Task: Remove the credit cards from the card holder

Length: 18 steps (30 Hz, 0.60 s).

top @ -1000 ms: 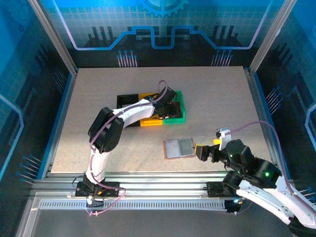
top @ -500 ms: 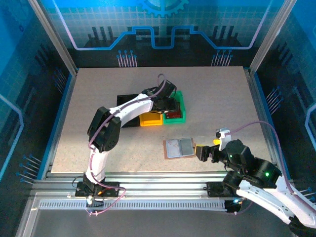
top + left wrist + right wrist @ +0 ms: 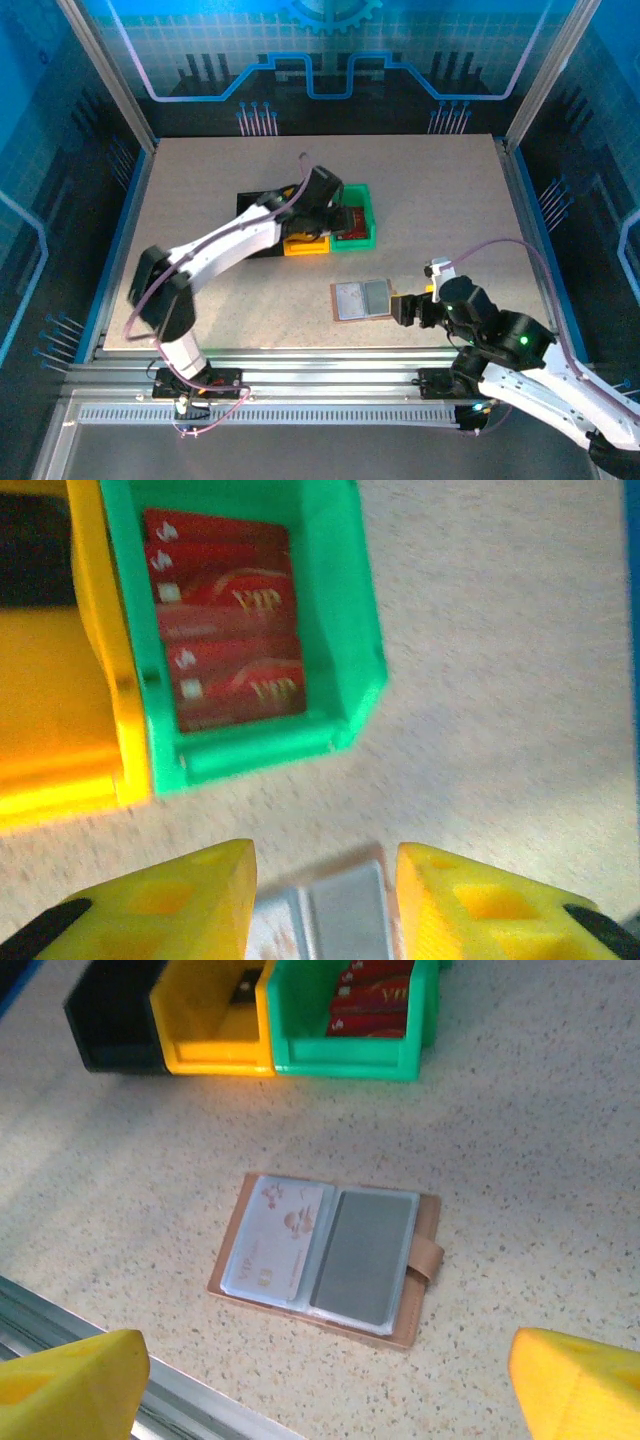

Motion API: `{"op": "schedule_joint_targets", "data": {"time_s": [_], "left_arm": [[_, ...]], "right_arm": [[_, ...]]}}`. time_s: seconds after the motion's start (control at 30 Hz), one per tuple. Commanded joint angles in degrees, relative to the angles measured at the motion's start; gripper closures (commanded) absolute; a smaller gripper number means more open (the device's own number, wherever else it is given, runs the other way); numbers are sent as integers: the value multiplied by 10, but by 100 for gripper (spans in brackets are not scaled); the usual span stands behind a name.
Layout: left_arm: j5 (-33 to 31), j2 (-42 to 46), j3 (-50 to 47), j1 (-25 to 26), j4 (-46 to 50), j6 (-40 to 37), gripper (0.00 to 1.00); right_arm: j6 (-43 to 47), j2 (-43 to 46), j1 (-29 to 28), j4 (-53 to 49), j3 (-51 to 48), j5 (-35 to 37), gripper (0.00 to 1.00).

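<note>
The table [image 3: 560, 1140] is matt, speckled and finely grainy. The green tray [image 3: 345, 1058], yellow tray [image 3: 215, 1055] and black tray [image 3: 110, 1050] are smooth moulded plastic with a slight sheen. The red cards [image 3: 230, 630] look like glossy plastic. The card holder [image 3: 427, 1257] is matt, tan and leather-like, and shiny clear plastic covers its white card [image 3: 275, 1238] and grey card [image 3: 362, 1253].

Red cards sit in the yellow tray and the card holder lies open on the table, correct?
No: the red cards sit in the green tray, as the left wrist view shows. The card holder does lie open on the table.
</note>
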<state>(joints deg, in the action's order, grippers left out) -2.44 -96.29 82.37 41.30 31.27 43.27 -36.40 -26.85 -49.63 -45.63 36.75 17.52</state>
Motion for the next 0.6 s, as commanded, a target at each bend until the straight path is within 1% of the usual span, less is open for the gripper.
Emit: {"op": "schedule_joint_targets", "data": {"time_s": [0.0, 0.13, 0.23, 0.3, 0.33, 0.4, 0.47, 0.5, 0.57], "left_arm": [[-32, 62, -89, 37, -13, 76, 57], [-40, 107, -181, 78, -65, 133, 57], [-45, 115, -229, 111, -110, 165, 57], [-49, 111, -251, 128, -134, 184, 57], [-51, 108, -259, 134, -142, 192, 57], [-56, 99, -274, 144, -158, 211, 57], [-58, 90, -286, 152, -169, 228, 57], [-61, 86, -290, 155, -169, 236, 57], [-68, 77, -291, 160, -157, 245, 57]], "right_arm": [[-4, -39, -7, -4, 6, -20, 7], [-8, -96, -4, 10, 0, -38, 12], [-6, -130, 9, 28, -10, -61, 18], [-7, -145, 26, 41, -20, -83, 21], [-6, -149, 39, 50, -26, -97, 22], [-3, -157, 76, 72, -43, -147, 25], [0, -171, 117, 91, -55, -201, 31], [3, -180, 136, 100, -60, -226, 34], [7, -194, 162, 110, -65, -255, 36]]}}
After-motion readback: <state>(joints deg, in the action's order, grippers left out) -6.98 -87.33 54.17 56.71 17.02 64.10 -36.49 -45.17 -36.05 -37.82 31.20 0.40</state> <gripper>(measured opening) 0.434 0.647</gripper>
